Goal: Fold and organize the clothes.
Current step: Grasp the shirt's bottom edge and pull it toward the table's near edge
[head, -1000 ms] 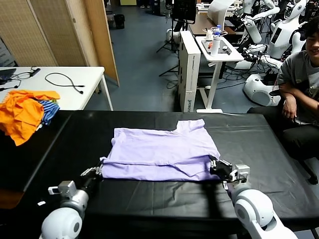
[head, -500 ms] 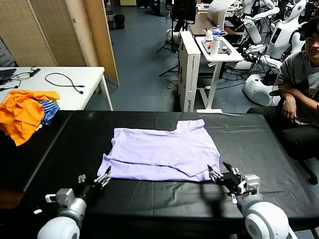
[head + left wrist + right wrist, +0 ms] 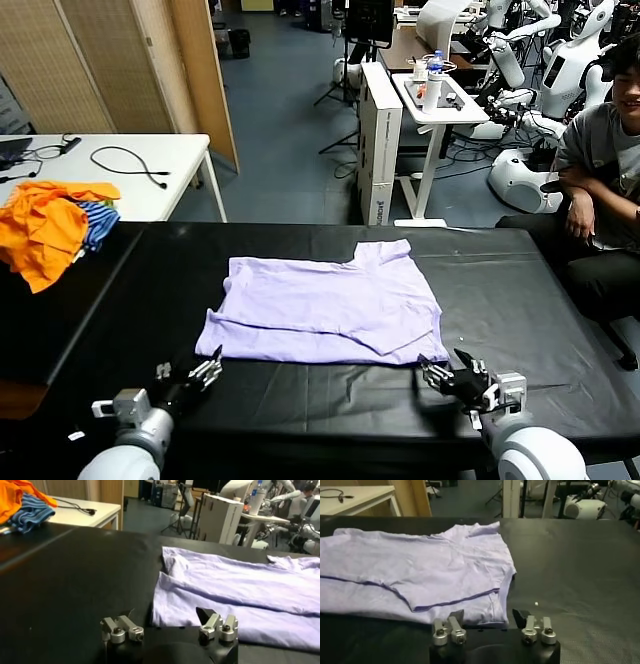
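Note:
The pale lavender T-shirt lies flat on the black table, its near part folded over onto itself, one sleeve sticking out at the far right. It also shows in the left wrist view and the right wrist view. My left gripper is open and empty, just in front of the shirt's near left corner. My right gripper is open and empty, just in front of the near right corner. Neither touches the fabric.
A heap of orange and blue-striped garments lies at the table's far left. A white desk with cables stands behind it. A seated person is at the far right, with a white cart beyond the table.
Both grippers have let go of the shirt's near edge, opened, and drawn back toward me. The folded shirt now lies free on the table.

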Controlling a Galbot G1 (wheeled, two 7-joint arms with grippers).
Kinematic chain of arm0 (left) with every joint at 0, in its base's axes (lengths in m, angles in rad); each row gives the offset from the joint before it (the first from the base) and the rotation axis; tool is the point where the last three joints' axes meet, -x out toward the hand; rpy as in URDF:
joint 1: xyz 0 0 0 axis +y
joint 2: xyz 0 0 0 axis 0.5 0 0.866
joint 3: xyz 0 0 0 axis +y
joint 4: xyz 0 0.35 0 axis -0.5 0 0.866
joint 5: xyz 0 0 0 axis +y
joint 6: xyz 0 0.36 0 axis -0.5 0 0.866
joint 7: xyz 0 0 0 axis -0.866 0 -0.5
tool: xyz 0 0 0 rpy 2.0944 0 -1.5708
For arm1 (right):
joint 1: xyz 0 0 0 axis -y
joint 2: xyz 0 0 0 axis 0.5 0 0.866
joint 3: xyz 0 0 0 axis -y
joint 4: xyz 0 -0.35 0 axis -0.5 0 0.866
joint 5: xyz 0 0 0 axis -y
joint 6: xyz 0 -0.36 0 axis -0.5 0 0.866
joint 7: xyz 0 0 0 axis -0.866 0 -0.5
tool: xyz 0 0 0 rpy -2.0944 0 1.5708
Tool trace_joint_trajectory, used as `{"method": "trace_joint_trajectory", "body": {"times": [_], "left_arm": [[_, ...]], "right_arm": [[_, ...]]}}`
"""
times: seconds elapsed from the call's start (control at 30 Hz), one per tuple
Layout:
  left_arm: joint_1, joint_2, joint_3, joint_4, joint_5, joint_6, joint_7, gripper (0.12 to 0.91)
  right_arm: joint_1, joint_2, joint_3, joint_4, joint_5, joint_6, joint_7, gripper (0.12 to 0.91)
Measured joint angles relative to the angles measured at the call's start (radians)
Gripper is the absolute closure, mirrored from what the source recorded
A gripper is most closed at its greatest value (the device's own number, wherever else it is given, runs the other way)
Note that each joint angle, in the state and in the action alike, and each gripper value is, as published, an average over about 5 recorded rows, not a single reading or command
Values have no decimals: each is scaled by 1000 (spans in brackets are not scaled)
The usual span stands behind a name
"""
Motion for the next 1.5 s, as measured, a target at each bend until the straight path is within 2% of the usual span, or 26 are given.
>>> {"method": "trace_joint_trajectory", "body": {"times": [0.1,0.2,0.33,0.57,0.77,0.93,1.3,1.4,1.5], "left_arm": [[1,0,1,1,-1,-1,0,558],[3,2,1,2,0,-1,0,747],[11,7,1,-3,2,-1,0,883],[44,12,-11,-35,17,1,-7,885],[114,7,-29,-78,32,0,-9,885],[185,-9,-43,-116,45,-2,-15,885],[303,-47,-76,-186,89,-3,-18,885],[330,-58,-78,-205,108,8,-16,867],[351,-67,-78,-227,118,25,-19,746]], "right_arm": [[-12,1,1,10,-7,-3,2,865],[-27,5,6,26,-16,-8,8,885],[-60,14,18,57,-35,-26,18,887],[-141,19,53,112,-65,-43,11,887],[-202,1,75,133,-64,-29,-17,887],[-218,-16,69,136,-65,-32,-20,887],[-263,-49,99,189,-58,-108,-27,882],[-288,-46,117,220,-58,-111,-31,803],[-317,-36,135,255,-58,-111,-28,633]]}}
